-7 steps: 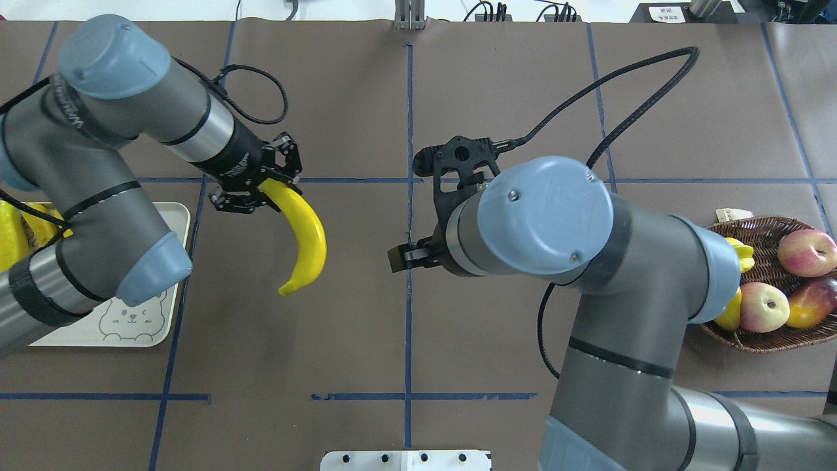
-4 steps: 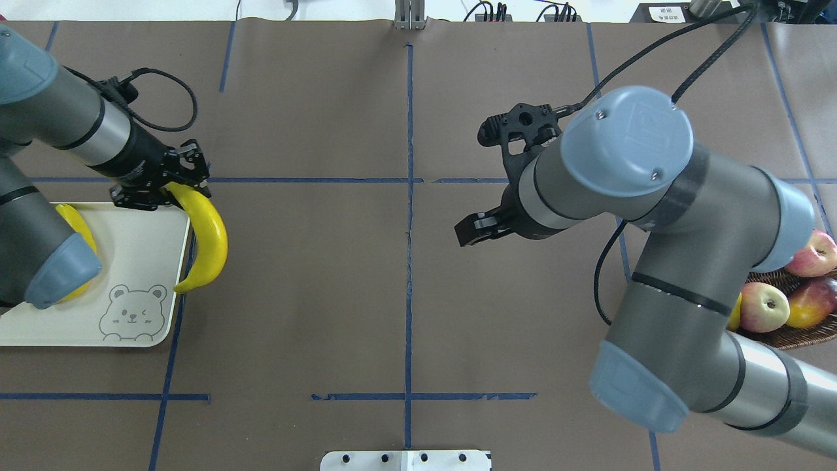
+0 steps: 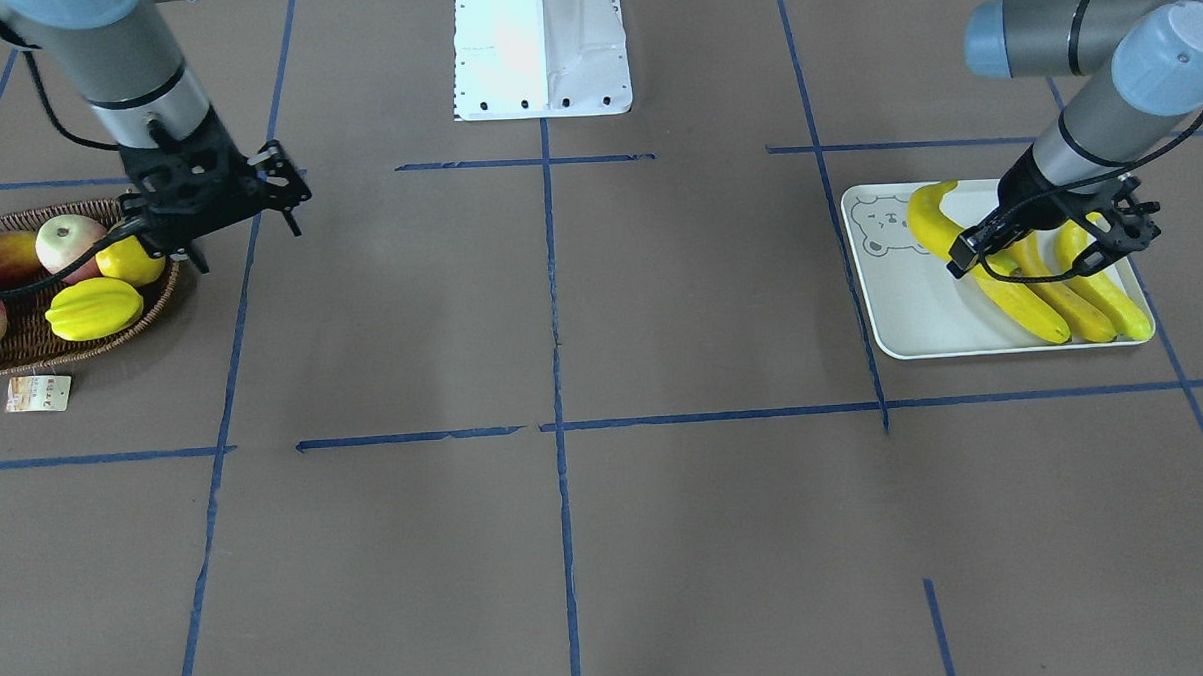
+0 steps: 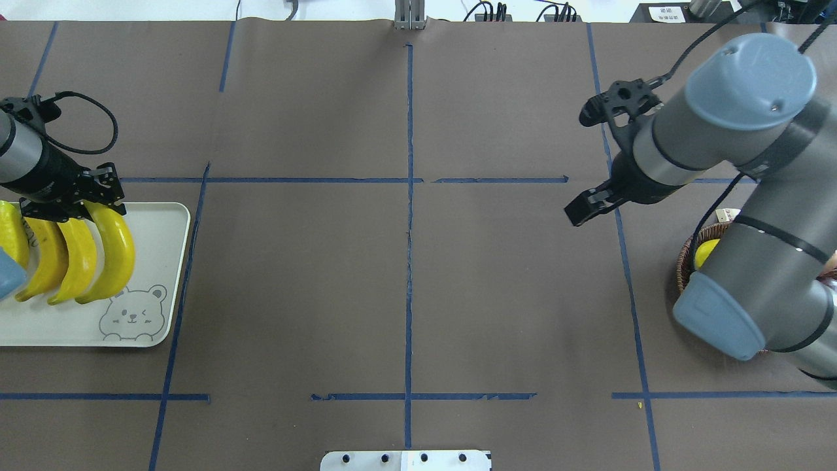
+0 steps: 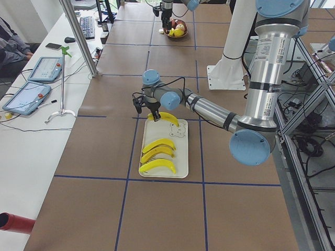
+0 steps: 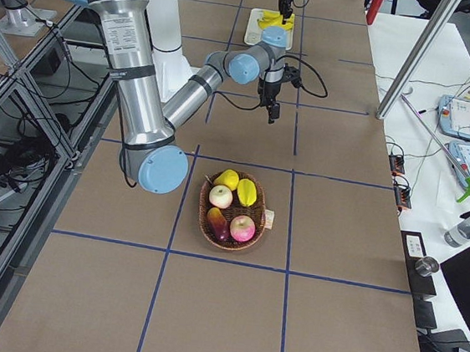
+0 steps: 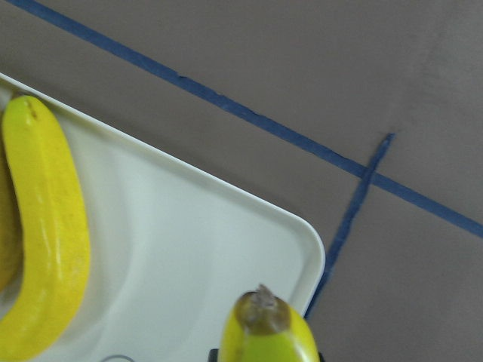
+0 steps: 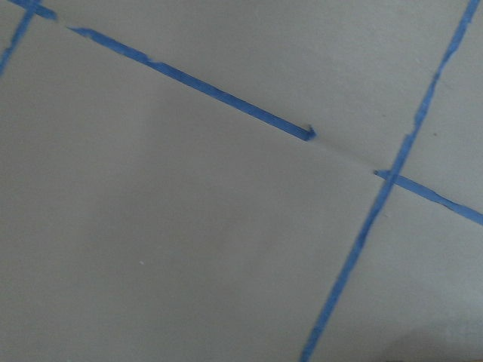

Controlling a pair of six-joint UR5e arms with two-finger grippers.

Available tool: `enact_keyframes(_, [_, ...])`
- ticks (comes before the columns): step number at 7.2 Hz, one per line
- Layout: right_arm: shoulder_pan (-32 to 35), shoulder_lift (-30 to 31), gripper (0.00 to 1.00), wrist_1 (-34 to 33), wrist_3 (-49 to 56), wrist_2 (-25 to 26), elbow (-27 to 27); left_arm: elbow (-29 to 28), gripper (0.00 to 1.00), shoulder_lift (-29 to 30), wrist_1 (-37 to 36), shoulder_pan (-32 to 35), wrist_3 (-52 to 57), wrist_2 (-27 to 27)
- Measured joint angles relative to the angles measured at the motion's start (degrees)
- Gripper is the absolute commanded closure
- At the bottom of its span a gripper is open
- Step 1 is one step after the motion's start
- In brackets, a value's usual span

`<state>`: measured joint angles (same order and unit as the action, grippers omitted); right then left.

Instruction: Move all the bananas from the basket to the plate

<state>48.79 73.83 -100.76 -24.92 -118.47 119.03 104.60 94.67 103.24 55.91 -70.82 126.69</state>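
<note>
The held banana (image 4: pixel 114 252) hangs over the plate (image 4: pixel 157 261) on the side nearest the bear drawing (image 4: pixel 134 314). Its stalk end is clamped in the left gripper (image 4: pixel 91 204), and whether its lower tip touches the plate cannot be told. In the left wrist view its dark stub sits at the bottom edge, over the plate's rounded corner. Just beside it, three other bananas (image 4: pixel 75 261) lie side by side on the plate, which sits at the robot's left end of the table (image 4: pixel 405 294). At the opposite end, the basket (image 3: pixel 61 347) holds apples (image 3: pixel 68 242), a lemon (image 3: pixel 129 262) and a starfruit (image 3: pixel 95 308), with its paper tag (image 3: pixel 38 393) lying on the table beside it. The right gripper (image 4: pixel 582 210) hangs over the brown table and blue tape lines on the basket's inner side, apart from it; whether its jaws are wide or narrow cannot be told.
</note>
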Motion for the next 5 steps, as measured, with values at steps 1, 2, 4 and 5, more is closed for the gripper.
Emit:
enact_keyframes(1, [3.78,3.37,0.01,0.13,6.60,-2.82,0.02,-2.11,0.94,-0.63,2.90,0.03,0.18,-0.03])
enact_keyframes(2, [6.60,6.04,0.01,0.16,11.85,-4.37,0.05,-4.77,0.83,-0.86,6.48,0.01,0.10,-0.04])
enact_keyframes(4, [9.56,9.18,0.01,0.17,17.78,-5.35,0.06,-8.35,0.38,-0.95,10.96,-0.04,-0.11,-0.06])
enact_keyframes(5, [10.51,10.29,0.01,0.15,19.85,-5.48,0.06,-9.41,0.28,-0.99,12.10,-0.05,-0.01,-0.14])
